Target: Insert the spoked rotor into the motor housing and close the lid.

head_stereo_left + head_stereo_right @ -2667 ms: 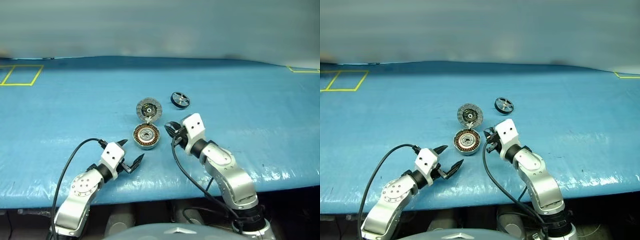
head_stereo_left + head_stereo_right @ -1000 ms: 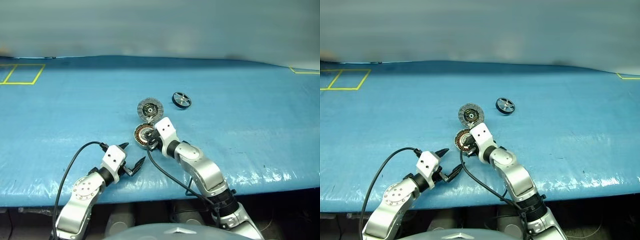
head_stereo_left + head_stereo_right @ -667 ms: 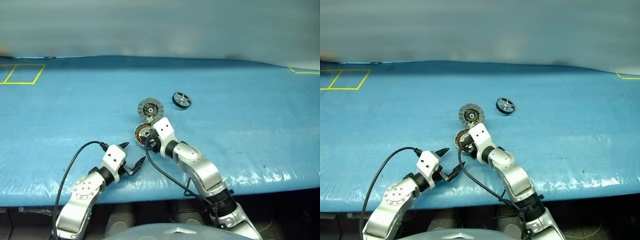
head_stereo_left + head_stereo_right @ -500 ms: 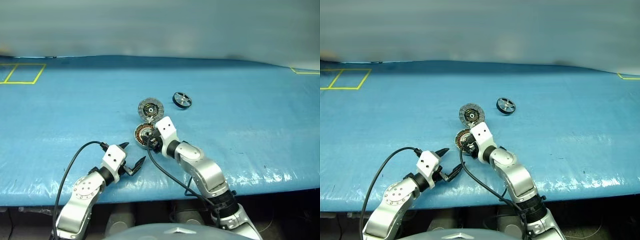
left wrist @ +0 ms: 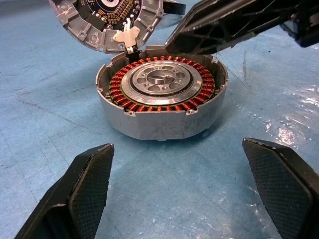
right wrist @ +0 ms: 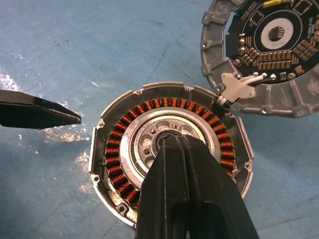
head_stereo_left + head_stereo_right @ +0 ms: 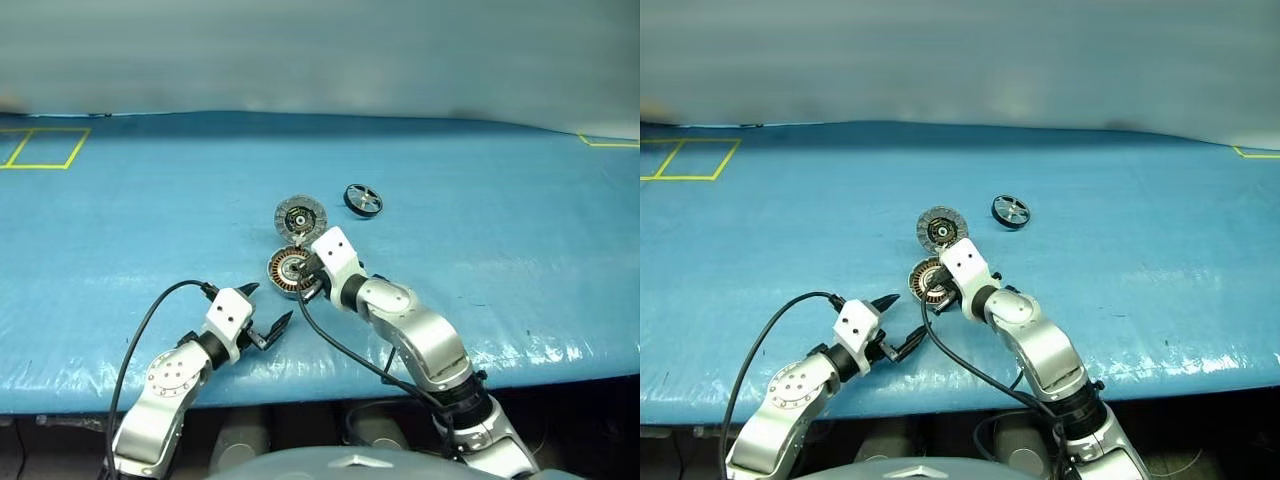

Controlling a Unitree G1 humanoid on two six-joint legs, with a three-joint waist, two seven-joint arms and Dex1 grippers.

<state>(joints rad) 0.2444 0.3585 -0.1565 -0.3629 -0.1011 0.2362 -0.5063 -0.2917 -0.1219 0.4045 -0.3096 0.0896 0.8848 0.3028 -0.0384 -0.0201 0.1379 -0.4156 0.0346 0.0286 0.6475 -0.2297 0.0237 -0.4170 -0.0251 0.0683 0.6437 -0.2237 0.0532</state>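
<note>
The motor housing (image 6: 115,149) is a round metal cup with copper windings around a silver centre; it rests on the blue table. Its lid (image 6: 269,55) lies hinged open on the far side, segmented inner face up. My right gripper (image 6: 172,142) is shut on nothing, its tips over the housing's silver centre. My left gripper (image 5: 179,191) stands open just short of the housing (image 5: 159,99), empty. The spoked rotor (image 7: 362,199), a small black-rimmed wheel, lies flat farther back and to the right of the lid (image 7: 300,216).
A blue cover (image 7: 500,250) spans the whole table. Yellow tape marks sit at the far left (image 7: 40,150) and far right (image 7: 610,140) corners. The table's front edge (image 7: 560,375) runs close below both arms. A black cable (image 7: 135,330) loops beside my left arm.
My right gripper came from the right of the housing to over it, and its fingers have now shut above the centre. The left arm has stayed in place, open.
</note>
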